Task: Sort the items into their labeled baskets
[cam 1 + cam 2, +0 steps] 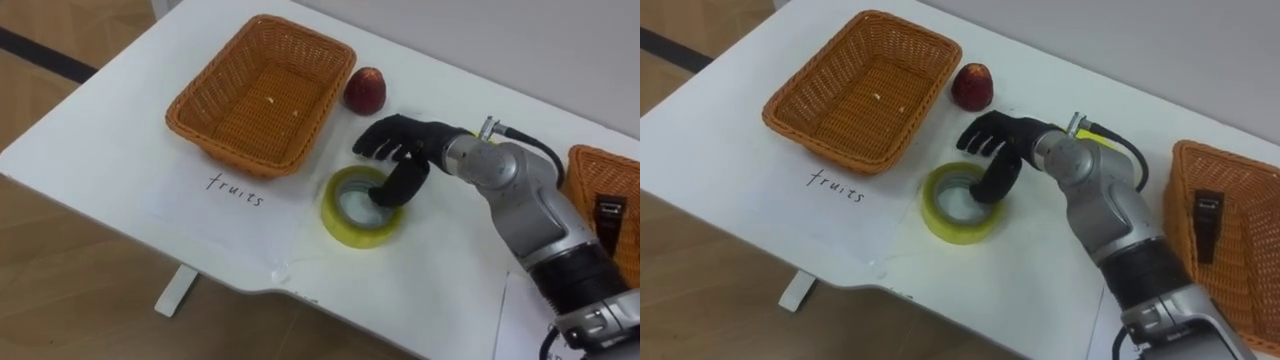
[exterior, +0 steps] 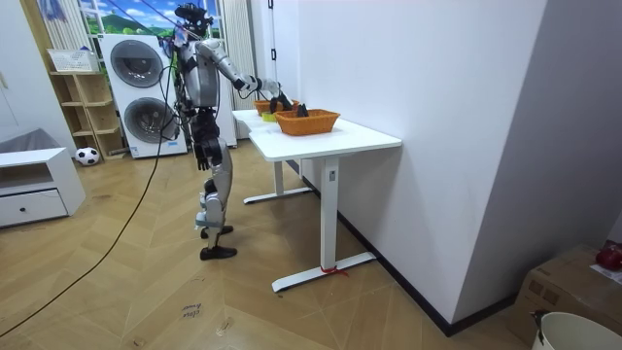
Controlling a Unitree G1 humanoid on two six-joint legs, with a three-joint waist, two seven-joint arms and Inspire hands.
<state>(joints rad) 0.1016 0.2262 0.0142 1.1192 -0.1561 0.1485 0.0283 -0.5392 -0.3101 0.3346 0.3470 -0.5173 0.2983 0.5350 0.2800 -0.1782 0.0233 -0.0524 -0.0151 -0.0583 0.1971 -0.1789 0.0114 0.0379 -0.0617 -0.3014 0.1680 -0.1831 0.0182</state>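
The right hand (image 1: 412,140) hangs low over the yellow tape roll (image 1: 345,226). Its thumb (image 1: 398,186) reaches down into the hole of the roll, while the other fingers (image 1: 378,138) are loosely bent and spread above the far rim. They stand apart from the thumb, so the hand is wide and does not clamp the roll yet. The roll lies flat on the white table (image 1: 120,150).

Just beyond the roll, close to the fingertips, stands a red apple (image 1: 366,90). To the left of the roll is an empty wicker basket (image 1: 188,102), and the apple touches its right corner or is just beside it. A handwritten label (image 1: 235,187) is on the table between that basket and the near edge, left of the roll. Well to the right of the roll is a second wicker basket (image 1: 588,160) with a dark object (image 1: 608,218) inside.
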